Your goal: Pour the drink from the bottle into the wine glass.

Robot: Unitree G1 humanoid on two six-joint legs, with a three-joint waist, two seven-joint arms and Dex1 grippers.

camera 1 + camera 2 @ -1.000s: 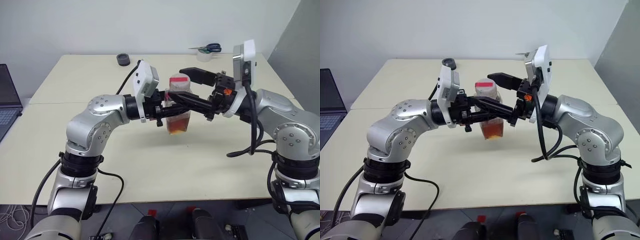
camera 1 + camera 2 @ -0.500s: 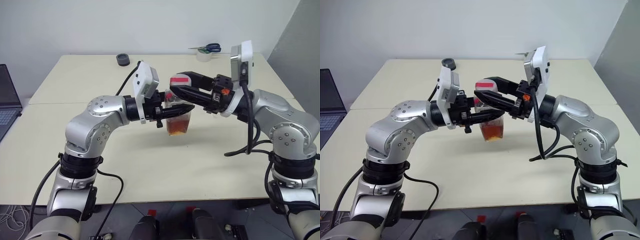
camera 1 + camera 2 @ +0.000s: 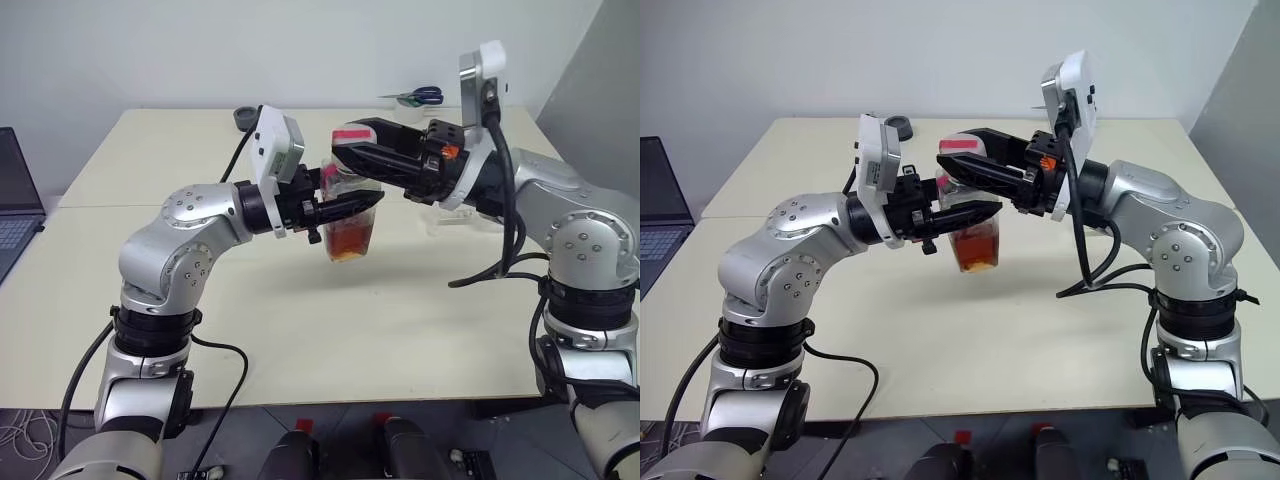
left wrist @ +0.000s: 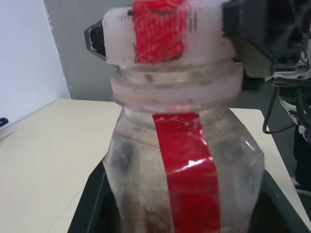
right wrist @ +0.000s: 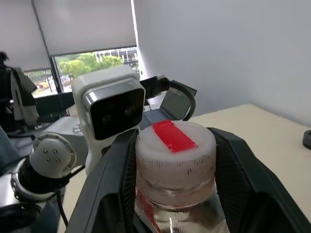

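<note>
Left eye view takes in the wide cream-coloured counter (image 3: pixel 300 300) first, with both silver arms meeting above its middle. Since a second ago the right claw (image 3: pixel 345 152), which then stood wide open with one finger behind the bottle and one in front, has come in over the top and now sits clamped on the white round cap with its red stripe (image 5: pixel 172 145); the right wrist view has a black finger pressed against each side of it. That suggests the unscrewing step is in hand, and no pouring can start until the cap is off.

The left claw (image 3: pixel 360 207) has not let go in that time: it holds the small clear squarish plastic bottle (image 3: pixel 350 215) by its body, lifted clear above the counter, roughly upright.

The bottle looks scuffed and cloudy in the left wrist view, a red vertical label strip (image 4: pixel 187 165) running down its front below a ribbed neck. The amber-brown drink (image 3: pixel 348 243) fills only its lower part.

I can't pick out the wine glass with any certainty. At the counter's far edge lie a pair of blue-handled scissors (image 3: pixel 420 96) and a small dark round object (image 3: pixel 244 117). A dark laptop (image 3: pixel 15 200) sits off the robot's left.
</note>
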